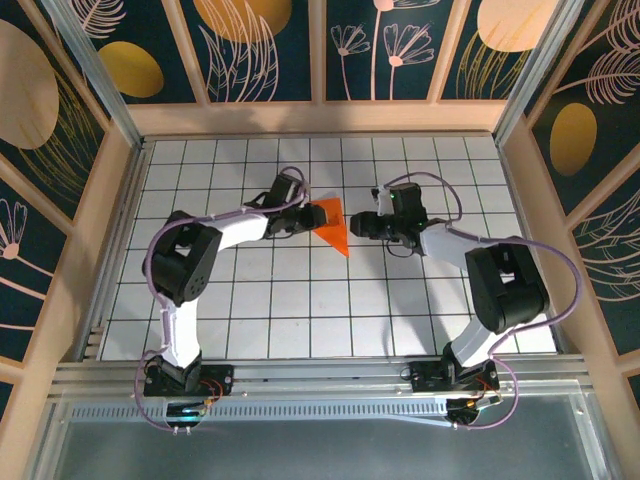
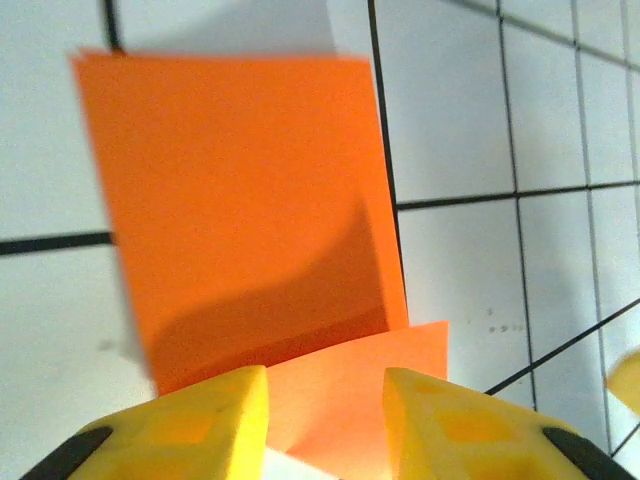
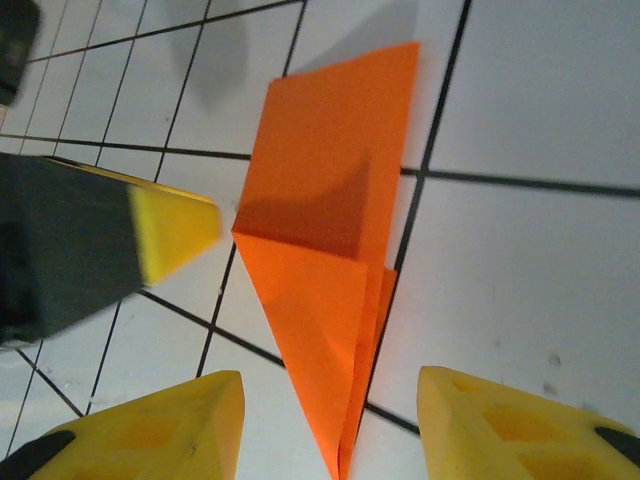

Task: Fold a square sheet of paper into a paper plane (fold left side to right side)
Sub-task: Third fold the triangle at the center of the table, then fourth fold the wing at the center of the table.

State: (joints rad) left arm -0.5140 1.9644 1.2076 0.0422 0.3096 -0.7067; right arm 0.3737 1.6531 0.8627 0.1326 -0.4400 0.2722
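Mid-fold: the square sheet of paper [image 1: 333, 228], already creased into a pointed wedge, lies flat between left gripper [image 1: 303, 216] and right gripper [image 1: 363, 226]. Both hang low at its opposite edges, pointed toward each other, jaws parted and pinching nothing (top flap seems slightly lifted). The next move likely calls for pinching the left edge and carrying it rightward.

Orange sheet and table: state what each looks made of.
Orange sheet: thin matte paper, judging by its sharp creases and flat overlapping flaps. Table: hard, smooth white board with black grid lines, faint sheen; likely laminate or painted, hard to tell.
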